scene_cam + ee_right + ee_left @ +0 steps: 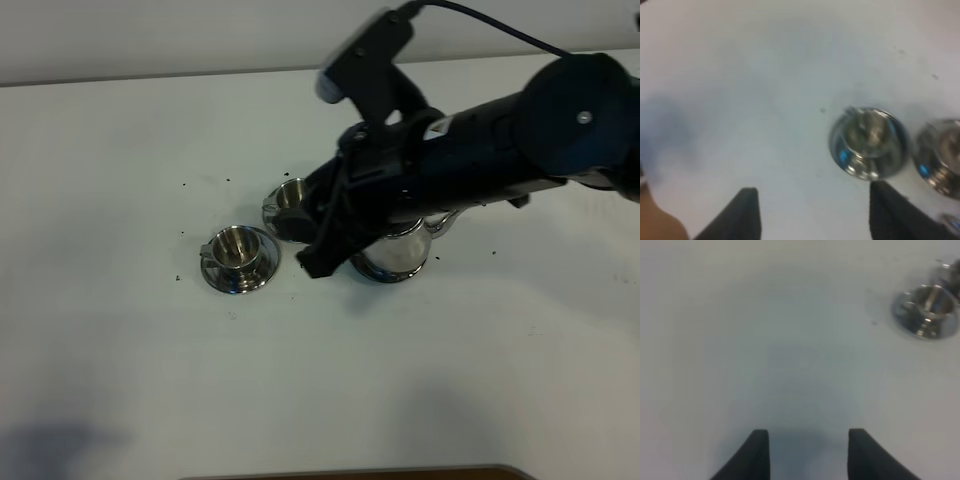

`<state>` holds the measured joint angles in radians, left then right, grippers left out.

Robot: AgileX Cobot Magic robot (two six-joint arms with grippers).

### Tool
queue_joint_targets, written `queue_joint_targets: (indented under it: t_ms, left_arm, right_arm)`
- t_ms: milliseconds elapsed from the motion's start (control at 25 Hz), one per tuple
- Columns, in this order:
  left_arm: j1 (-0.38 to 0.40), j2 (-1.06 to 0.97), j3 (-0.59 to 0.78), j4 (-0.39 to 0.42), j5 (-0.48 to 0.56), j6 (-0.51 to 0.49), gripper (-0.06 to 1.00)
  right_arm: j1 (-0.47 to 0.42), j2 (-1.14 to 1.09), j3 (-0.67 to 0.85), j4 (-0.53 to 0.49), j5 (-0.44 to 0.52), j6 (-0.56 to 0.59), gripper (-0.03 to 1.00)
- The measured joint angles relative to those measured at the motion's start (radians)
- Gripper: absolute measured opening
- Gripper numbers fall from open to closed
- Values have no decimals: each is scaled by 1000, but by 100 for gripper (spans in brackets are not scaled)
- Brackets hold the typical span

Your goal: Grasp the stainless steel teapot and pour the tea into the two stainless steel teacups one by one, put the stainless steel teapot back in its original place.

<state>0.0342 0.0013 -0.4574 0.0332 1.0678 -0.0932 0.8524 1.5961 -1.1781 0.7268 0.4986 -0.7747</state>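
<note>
Right gripper [815,220]: released, fingers partly open, nothing between them. It hangs just off the front-left side of the teapot [395,255], not touching it as far as I can see.

Teapot sits near table [120,350] centre, a bit right of the cups, upright on its round base, so the long axis is vertical. Most of it is under the arm. One shiny piece sticks out on its right side; I can't tell whether that's spout or handle, so heading is unknown.

Cups run on a diagonal: near teacup [238,250] front-left on its saucer [225,282], small handle pointing left; far teacup [291,195] back-right, half hidden by the gripper, close beside the pot. I can't judge what's in either.

Right arm [500,130] comes in from the right edge, stretched low over the pot, slanting down toward front-left, wrist camera [365,55] riding on top.

Left gripper [809,455]: also released, fingers apart over bare table, well clear of the cups; not in the overhead view.

Dark specks [183,185] lie scattered left of the cups.
</note>
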Motion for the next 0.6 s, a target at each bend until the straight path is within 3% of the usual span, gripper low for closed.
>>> queue_joint_targets:
  t_ms: [400,600]
  left_arm:
    - [22,-5,0,0,0,1,43]
    - [22,-5,0,0,0,1,43]
  right_arm:
    - [28,228,-213,-15,126,22,48]
    - [36,354,-411,-140,250,154,48]
